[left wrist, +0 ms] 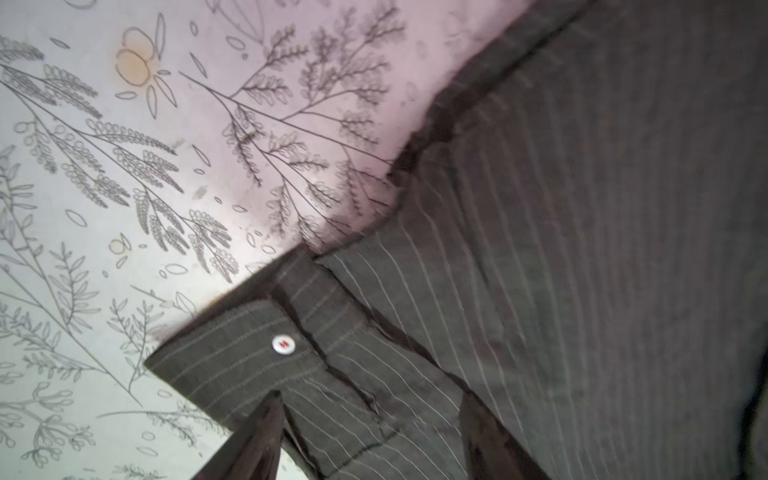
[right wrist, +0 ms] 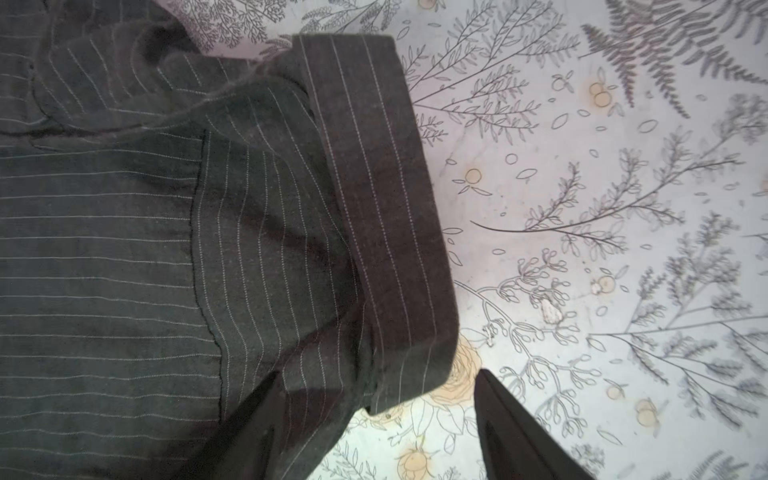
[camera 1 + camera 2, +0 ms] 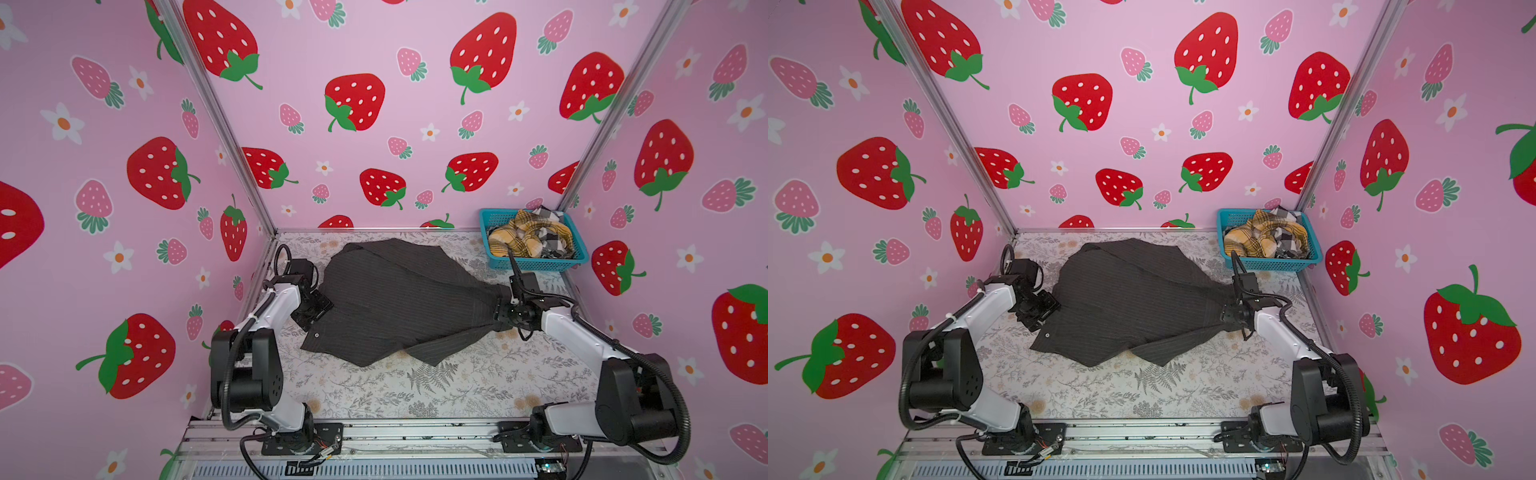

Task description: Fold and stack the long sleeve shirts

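1. Two claws are at work, one at each end of a charcoal pinstriped shirt (image 3: 399, 299) that lies spread on the fern-printed table (image 3: 415, 395). The garment spans the whole gap between them in both top views.
2. Left claw (image 1: 370, 395): jaws spread wide. In the left wrist view a buttoned cuff (image 1: 232, 357) lies flat on the table, between and just ahead of the two fingers (image 1: 253, 444). Nothing is pinched. A pale button (image 1: 283, 344) with a red centre sits face up on that cuff, just ahead of the claw.
3. In a top view the left claw hangs low over the shirt's edge, and the body of the shirt extends away from it toward the right claw (image 3: 1227, 309).
4. Right claw: jaws spread wide. In the right wrist view a striped collar runs ahead of the claw, and its near end lies between the fingers (image 2: 511, 432). One finger is over cloth, the other over bare table. The cloth is not clamped.
5. Cloth at the right claw is gathered into a narrow bunch and widens toward the left claw.
6. Teal mesh basket (image 3: 536, 264): it stands just beyond the right claw, in the back corner, apart from the charcoal pinstriped shirt. It holds a mustard plaid shirt (image 3: 515, 241) and a black-and-white check shirt (image 3: 555, 245), both crumpled and unfolded.
7. The right claw's right fingertip does not touch the cloth. Whether its left fingertip or either of the left claw's fingertips touches the cloth cannot be determined.
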Tool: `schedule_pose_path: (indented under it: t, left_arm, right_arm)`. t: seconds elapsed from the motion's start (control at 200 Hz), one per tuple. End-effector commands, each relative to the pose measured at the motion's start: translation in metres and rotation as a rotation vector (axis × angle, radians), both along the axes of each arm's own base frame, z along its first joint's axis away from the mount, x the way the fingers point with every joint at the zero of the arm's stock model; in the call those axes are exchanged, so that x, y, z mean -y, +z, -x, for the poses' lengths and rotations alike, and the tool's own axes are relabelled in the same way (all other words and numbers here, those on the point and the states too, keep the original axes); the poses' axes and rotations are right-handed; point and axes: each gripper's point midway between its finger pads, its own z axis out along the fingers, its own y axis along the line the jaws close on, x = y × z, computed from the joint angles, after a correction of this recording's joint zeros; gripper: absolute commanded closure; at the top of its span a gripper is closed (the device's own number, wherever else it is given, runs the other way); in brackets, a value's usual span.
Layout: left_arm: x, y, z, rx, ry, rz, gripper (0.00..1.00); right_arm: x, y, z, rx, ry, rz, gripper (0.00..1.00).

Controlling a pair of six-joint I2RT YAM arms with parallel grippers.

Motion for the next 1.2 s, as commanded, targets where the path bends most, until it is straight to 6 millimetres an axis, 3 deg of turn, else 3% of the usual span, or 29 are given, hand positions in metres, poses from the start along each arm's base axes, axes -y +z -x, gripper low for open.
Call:
schedule_pose_path:
  t: [0.0,0.225,0.355,0.5,0.595,0.645,0.76,0.865,0.94,1.016,1.081,1.151,1.196]
  left_arm:
    - [-0.010,-0.009,-0.014,-0.011,-0.007,-0.013,0.32]
    - [-0.030,-0.021,-0.040,-0.012,0.048,-0.033,0.33]
    - [-0.024,-0.030,-0.057,-0.011,0.039,0.017,0.39]
    - [-0.008,-0.043,-0.064,-0.008,0.028,0.114,0.65]
    - [-0.003,-0.051,-0.054,-0.037,0.032,0.147,0.82]
    - [-0.004,-0.053,-0.048,-0.040,0.044,0.162,1.00]
    - [-0.024,-0.045,-0.020,-0.033,0.132,0.141,1.00]
    - [-0.055,-0.026,0.019,-0.012,0.231,0.057,1.00]
    - [-0.066,-0.018,0.046,-0.023,0.250,0.025,1.00]
    - [-0.063,-0.015,0.063,-0.027,0.239,0.018,1.00]
    - [-0.051,-0.017,0.066,0.004,0.231,0.081,1.00]
    - [-0.045,-0.020,0.059,0.031,0.240,0.136,0.58]
    - [-0.049,-0.018,0.050,0.035,0.245,0.147,0.43]
  right_arm:
    - [0.002,0.004,0.022,-0.053,-0.002,0.080,0.24]
    - [0.001,-0.021,0.039,-0.128,0.005,0.097,0.15]
    - [-0.003,-0.036,0.038,-0.165,0.005,0.086,0.16]
    - [-0.011,-0.053,0.033,-0.188,0.013,0.046,0.29]
    - [-0.013,-0.062,0.030,-0.205,0.018,0.051,0.47]
    - [-0.014,-0.065,0.025,-0.206,0.022,0.055,0.62]
    - [-0.012,-0.067,0.006,-0.196,0.017,0.074,0.81]
    - [-0.018,-0.061,-0.017,-0.177,0.036,0.076,0.92]
    - [-0.027,-0.058,-0.030,-0.172,0.061,0.070,0.99]
    - [-0.032,-0.059,-0.033,-0.175,0.080,0.072,1.00]
    - [-0.036,-0.062,-0.030,-0.185,0.092,0.069,1.00]
    - [-0.039,-0.066,-0.024,-0.198,0.101,0.064,1.00]
    - [-0.040,-0.068,-0.020,-0.206,0.107,0.062,1.00]
